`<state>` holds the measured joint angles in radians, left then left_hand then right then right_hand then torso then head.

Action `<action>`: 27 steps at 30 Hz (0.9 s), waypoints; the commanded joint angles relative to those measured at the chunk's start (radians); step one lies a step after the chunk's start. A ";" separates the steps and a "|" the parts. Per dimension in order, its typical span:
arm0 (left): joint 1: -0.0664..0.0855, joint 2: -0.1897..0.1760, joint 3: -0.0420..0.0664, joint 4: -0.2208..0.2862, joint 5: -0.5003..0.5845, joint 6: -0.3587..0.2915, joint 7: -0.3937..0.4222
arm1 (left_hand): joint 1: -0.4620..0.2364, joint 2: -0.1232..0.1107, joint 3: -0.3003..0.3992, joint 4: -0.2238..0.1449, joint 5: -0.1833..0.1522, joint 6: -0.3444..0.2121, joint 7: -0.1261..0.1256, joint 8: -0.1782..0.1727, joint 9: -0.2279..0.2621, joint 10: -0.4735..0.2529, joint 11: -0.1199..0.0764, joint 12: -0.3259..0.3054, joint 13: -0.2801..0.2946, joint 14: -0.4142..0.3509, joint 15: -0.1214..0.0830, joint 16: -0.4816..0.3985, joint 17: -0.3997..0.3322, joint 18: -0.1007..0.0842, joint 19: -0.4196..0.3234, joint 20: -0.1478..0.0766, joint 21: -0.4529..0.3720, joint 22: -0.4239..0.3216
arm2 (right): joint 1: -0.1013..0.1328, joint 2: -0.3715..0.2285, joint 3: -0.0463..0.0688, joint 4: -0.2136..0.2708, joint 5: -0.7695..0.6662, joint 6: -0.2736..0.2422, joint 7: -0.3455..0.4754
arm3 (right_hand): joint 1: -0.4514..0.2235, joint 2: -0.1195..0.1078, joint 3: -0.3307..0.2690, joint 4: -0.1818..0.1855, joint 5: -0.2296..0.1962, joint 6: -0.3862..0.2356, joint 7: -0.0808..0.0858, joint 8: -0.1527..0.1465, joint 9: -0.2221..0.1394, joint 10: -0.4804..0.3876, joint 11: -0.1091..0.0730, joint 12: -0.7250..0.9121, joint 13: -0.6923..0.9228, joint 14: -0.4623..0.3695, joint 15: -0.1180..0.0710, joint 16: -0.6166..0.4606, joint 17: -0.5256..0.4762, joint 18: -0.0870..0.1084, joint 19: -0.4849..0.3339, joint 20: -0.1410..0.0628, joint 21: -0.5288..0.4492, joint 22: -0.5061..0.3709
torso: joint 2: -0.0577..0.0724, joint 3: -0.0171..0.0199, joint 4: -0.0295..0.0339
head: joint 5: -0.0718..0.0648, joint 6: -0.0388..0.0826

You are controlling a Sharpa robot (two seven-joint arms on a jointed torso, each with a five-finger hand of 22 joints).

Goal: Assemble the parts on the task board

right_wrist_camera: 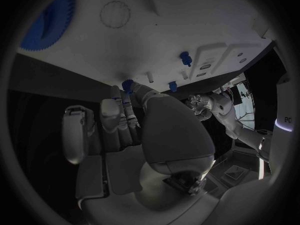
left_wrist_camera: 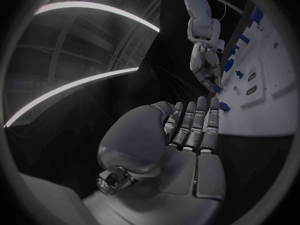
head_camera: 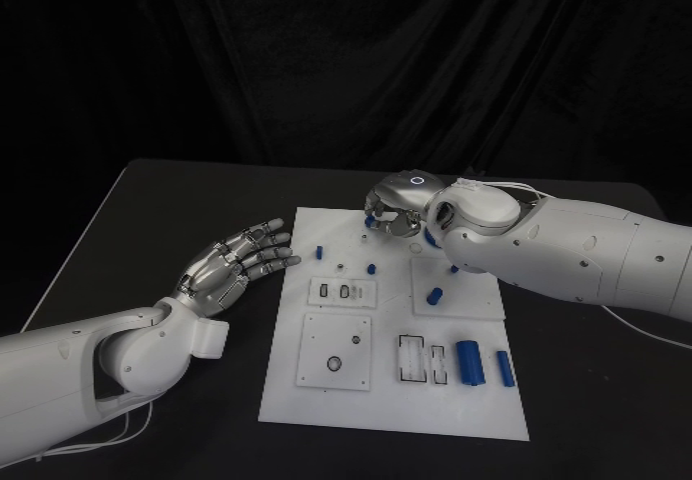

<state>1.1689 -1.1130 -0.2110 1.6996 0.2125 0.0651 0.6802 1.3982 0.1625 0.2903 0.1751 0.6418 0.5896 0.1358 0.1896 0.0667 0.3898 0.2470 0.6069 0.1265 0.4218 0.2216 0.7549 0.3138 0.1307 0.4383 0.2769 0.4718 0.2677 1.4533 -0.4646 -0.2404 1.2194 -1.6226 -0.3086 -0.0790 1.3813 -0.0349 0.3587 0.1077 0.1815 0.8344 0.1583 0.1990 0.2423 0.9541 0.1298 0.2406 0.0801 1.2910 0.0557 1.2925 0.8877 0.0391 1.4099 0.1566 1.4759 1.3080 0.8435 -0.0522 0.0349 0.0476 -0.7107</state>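
Observation:
The white task board (head_camera: 389, 410) lies in the middle of the black table. My right hand (head_camera: 397, 205) hovers over the board's far edge with its fingers curled down, pinching a small blue part (right_wrist_camera: 127, 85) at the fingertips, close to the board's surface (right_wrist_camera: 169, 30). The same hand (left_wrist_camera: 206, 60) and part (left_wrist_camera: 215, 89) also appear in the left wrist view. My left hand (head_camera: 238, 262) floats just off the board's left edge, fingers (left_wrist_camera: 194, 117) stretched out and apart, holding nothing. Small blue pegs (head_camera: 320, 251) (head_camera: 372, 268) (head_camera: 434, 295) stand on the board.
Two larger blue cylinders (head_camera: 469, 361) (head_camera: 505, 368) lie near the board's front right, beside a slotted plate (head_camera: 421, 360). A square plate with a round hole (head_camera: 335, 350) sits front left. A blue gear (right_wrist_camera: 47, 20) lies on the board near my right hand.

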 commanded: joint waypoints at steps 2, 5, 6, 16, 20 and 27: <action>0.001 0.002 0.000 0.001 0.008 0.014 0.066 | -0.008 -0.002 0.007 -0.001 0.006 0.002 0.005 0.004 0.001 -0.002 0.006 0.005 0.002 -0.002 0.002 0.003 0.001 -0.007 -0.006 -0.001 0.005 0.001 | -0.004 0.000 0.000 -0.002 -0.003 0.058 -0.052 | 0.001 -0.019 -0.010 0.000 -0.012 -0.088 0.006 -0.065 -0.033 -0.078 0.023 -0.014 0.005 -0.033 0.018 -0.019 -0.038 0.019 -0.039 0.021 -0.028 0.084 | 0.000 0.0004 0.0007 | 0.000 0.000; 0.001 0.002 0.000 0.000 0.008 0.014 0.065 | -0.009 -0.002 0.008 -0.001 0.006 0.001 0.006 0.003 0.001 -0.002 0.006 0.005 0.002 -0.002 0.003 0.004 0.001 -0.008 -0.007 -0.001 0.005 0.001 | -0.004 0.000 0.000 -0.004 -0.003 0.062 -0.057 | -0.002 -0.018 -0.039 -0.007 -0.024 -0.212 0.006 -0.124 -0.073 -0.164 0.035 -0.005 0.022 -0.062 0.028 -0.029 -0.065 0.029 -0.070 0.036 -0.055 0.057 | 0.000 0.0002 0.0009 | 0.000 0.001; 0.001 0.002 0.000 -0.001 0.009 0.015 0.064 | -0.009 -0.002 0.008 -0.001 0.006 0.001 0.006 0.003 0.001 -0.002 0.006 0.005 0.002 -0.002 0.003 0.004 0.001 -0.008 -0.007 -0.001 0.005 0.001 | -0.004 -0.001 0.000 -0.004 -0.003 0.062 -0.058 | -0.001 -0.018 -0.042 -0.008 -0.024 -0.238 0.005 -0.131 -0.081 -0.173 0.036 -0.002 0.025 -0.065 0.029 -0.030 -0.069 0.030 -0.073 0.036 -0.058 0.054 | 0.000 0.0001 0.0012 | 0.000 0.000; 0.001 0.001 -0.001 -0.001 0.012 0.019 0.061 | -0.011 -0.003 0.012 -0.002 0.006 0.000 0.008 0.003 0.001 -0.002 0.008 0.005 0.002 -0.001 0.005 0.004 0.001 -0.009 -0.009 0.000 0.006 0.002 | -0.004 -0.023 0.000 0.009 -0.003 0.000 -0.040 | -0.003 -0.009 -0.072 -0.013 -0.036 -0.344 0.000 -0.146 -0.119 -0.245 0.041 0.032 0.052 -0.097 0.031 -0.044 -0.104 0.038 -0.101 0.039 -0.086 0.029 | 0.000 0.0005 0.0000 | 0.002 0.001; 0.001 -0.006 -0.001 0.004 0.013 0.018 0.063 | -0.011 -0.003 0.012 -0.002 0.006 0.000 0.008 0.003 0.001 -0.002 0.008 0.005 0.002 -0.001 0.005 0.004 0.001 -0.009 -0.009 0.000 0.006 0.002 | 0.010 -0.064 0.001 0.037 -0.003 -0.057 -0.025 | 0.001 -0.003 -0.080 -0.015 -0.030 -0.274 0.001 -0.127 -0.107 -0.239 0.035 0.070 0.071 -0.093 0.026 -0.038 -0.098 0.037 -0.095 0.035 -0.084 0.035 | 0.000 0.0013 -0.0004 | 0.010 0.003; 0.001 -0.019 -0.001 0.015 0.013 0.013 0.064 | -0.013 -0.003 0.015 -0.002 0.006 0.002 0.009 0.004 0.001 -0.001 0.010 0.005 0.002 -0.001 0.006 0.005 0.002 -0.010 -0.011 0.000 0.007 0.002 | 0.069 -0.216 0.001 0.178 0.002 -0.051 -0.038 | 0.015 0.009 -0.076 -0.014 -0.009 -0.112 -0.003 -0.082 -0.082 -0.185 0.015 0.170 0.117 -0.126 0.008 -0.071 -0.156 0.044 -0.118 0.021 -0.110 0.014 | 0.000 0.0017 0.0009 | 0.006 0.001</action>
<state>1.1689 -1.1314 -0.2123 1.7108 0.2199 0.0684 0.6805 1.3943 0.1586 0.2987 0.1723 0.6417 0.5918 0.1379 0.1896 0.0666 0.3877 0.2490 0.6069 0.1265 0.4218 0.2216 0.7549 0.3138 0.1310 0.4356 0.2796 0.4717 0.2686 1.5176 -0.6701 -0.2391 1.3781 -1.6216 -0.3269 -0.1057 1.3950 -0.0314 0.2830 0.0923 0.1697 0.7212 0.1552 0.1156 0.1608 0.7674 0.1426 0.4067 0.1951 1.1687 0.0645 1.2236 0.7343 0.0708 1.2958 0.1760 1.3681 1.3077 0.8439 -0.0507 0.0353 0.0556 -0.7074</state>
